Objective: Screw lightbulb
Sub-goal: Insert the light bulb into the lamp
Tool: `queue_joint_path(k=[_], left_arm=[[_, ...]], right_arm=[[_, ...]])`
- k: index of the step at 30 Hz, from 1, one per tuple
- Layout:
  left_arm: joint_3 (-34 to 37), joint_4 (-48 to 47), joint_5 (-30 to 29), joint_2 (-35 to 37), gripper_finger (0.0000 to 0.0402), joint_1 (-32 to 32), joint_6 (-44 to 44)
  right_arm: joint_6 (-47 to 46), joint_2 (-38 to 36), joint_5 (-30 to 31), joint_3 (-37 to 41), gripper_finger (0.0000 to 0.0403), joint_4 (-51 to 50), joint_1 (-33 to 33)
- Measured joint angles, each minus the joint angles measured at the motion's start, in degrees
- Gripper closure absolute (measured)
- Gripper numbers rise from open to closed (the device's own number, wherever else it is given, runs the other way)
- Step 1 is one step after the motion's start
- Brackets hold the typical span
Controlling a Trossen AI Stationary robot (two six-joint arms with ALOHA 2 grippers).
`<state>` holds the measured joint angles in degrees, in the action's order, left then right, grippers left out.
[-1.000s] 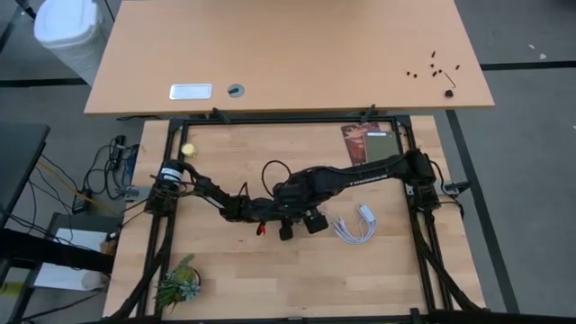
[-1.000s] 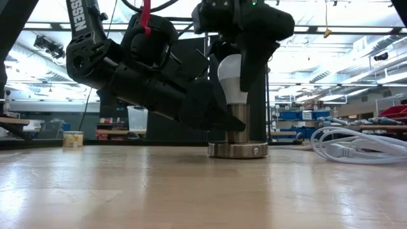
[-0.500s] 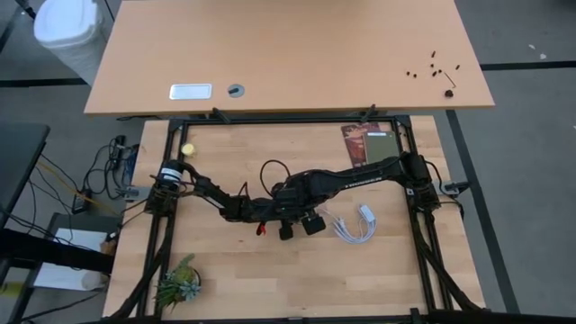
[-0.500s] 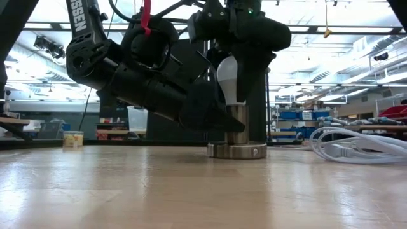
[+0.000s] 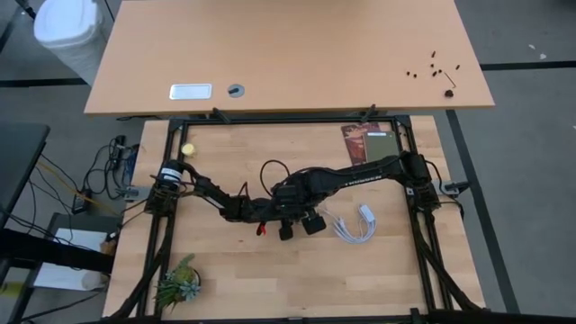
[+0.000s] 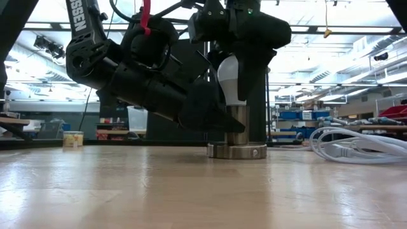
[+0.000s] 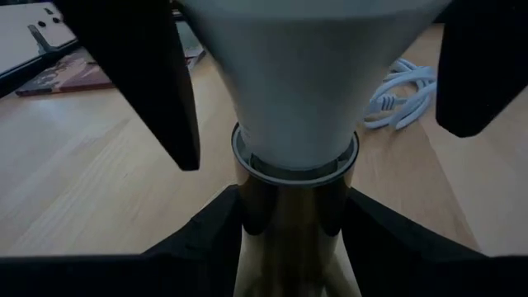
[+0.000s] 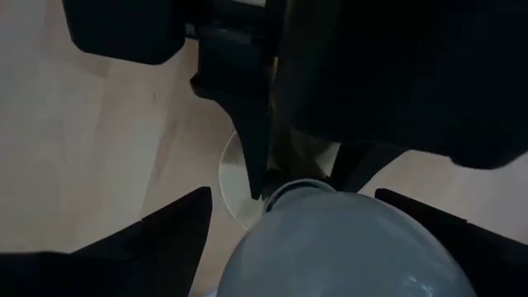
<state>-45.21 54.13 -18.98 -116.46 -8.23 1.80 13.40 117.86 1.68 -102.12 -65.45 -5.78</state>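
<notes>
Sitting in the socket (image 6: 237, 130) mid-frame, the lightbulb (image 6: 230, 79) is looking partly threaded; right gripper (image 6: 238, 76) fingers are clasping it, left gripper (image 7: 293, 239) fingers are clamping the socket.

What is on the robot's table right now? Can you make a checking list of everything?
Surface: light wooden table, nothing spilled.
Job's things: white lightbulb stands upright in the metal socket.
Clutter: small green plant near a corner; a yellow object; a dark booklet.
Grippers: left gripper clasps the socket's post; right gripper is around the bulb from above, grip cannot be confirmed.
Cables: coiled white cord with plug lies beside the socket.
Surroundings: second desk with small dark parts; white bin; no people seen.
</notes>
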Motion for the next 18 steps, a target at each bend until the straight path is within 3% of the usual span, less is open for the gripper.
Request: queue_joint_path(k=[18], left_arm=[[0.0, 0.3, 1.1, 0.1, 0.0218, 0.0, -0.1]], right_arm=[[-11.4, -0.1, -0.5, -2.0, 0.0060, -3.5, 2.6]])
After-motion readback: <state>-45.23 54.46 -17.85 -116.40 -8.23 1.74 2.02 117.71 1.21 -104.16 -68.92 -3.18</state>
